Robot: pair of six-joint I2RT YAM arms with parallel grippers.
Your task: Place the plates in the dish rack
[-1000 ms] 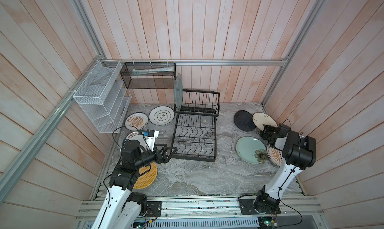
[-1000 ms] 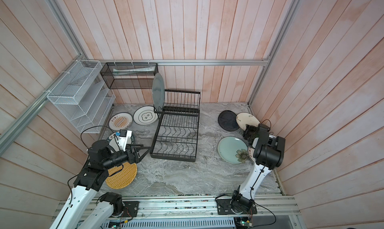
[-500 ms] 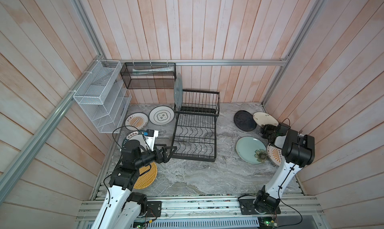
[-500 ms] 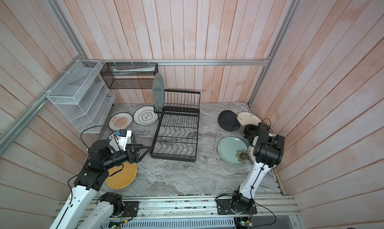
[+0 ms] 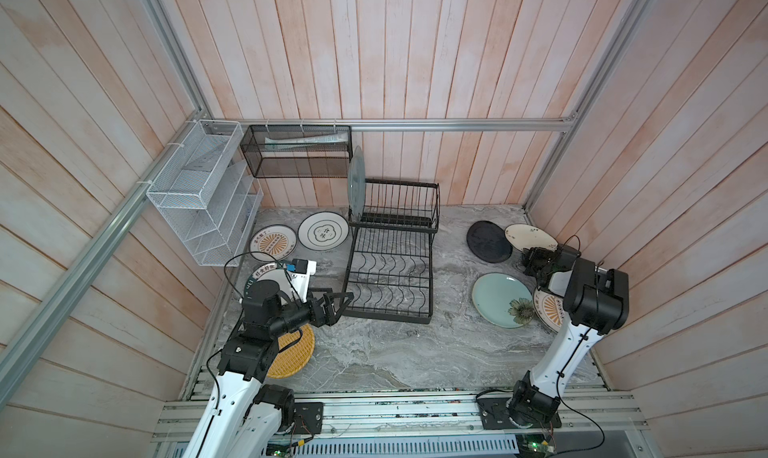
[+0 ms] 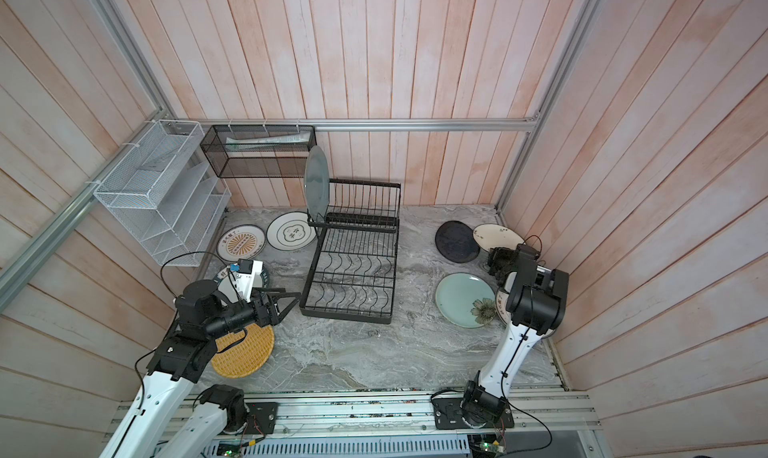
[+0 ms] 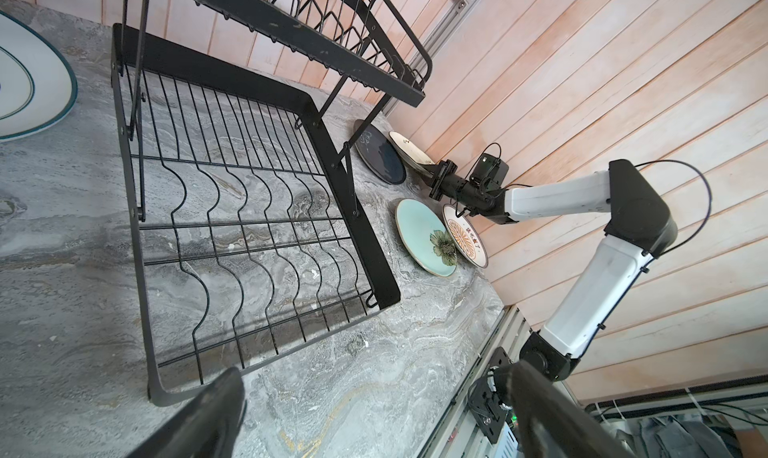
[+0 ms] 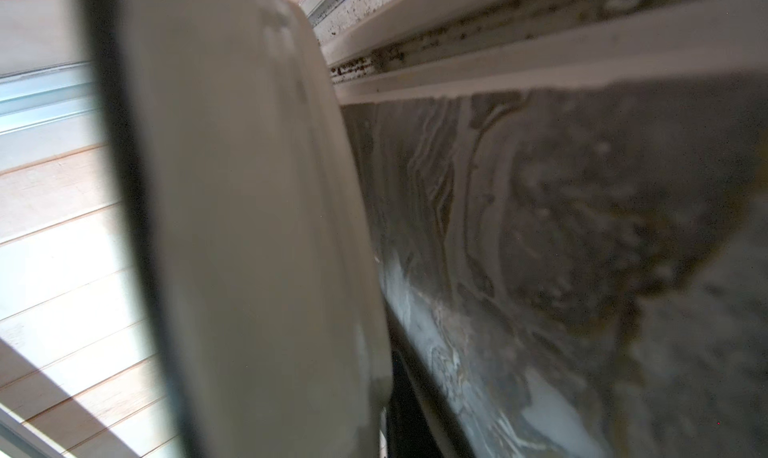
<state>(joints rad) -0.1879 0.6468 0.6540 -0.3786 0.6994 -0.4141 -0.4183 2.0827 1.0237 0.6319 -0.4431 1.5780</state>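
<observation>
**Right gripper has the cream plate by the rim, and the lift is next!**

The jaws are pinched on the plate's near edge. The wrist view shows its pale, glossy underside running straight out from the fingers, speckled face up. Just past the fingertips its far edge overlaps the black plate, so I'd raise it slowly and straight up to avoid dragging that one. A thin hold on glaze looks likely to slip, so no quick swings, and it should be turned on edge before a slot. The green plate with its flower lies beside the wrist. The rack sits well off to this gripper's left with its wavy lower slots bare. One teal plate stands upright on the upper tier. The left gripper is farthest away, spread wide and empty at the rack's corner.
</observation>
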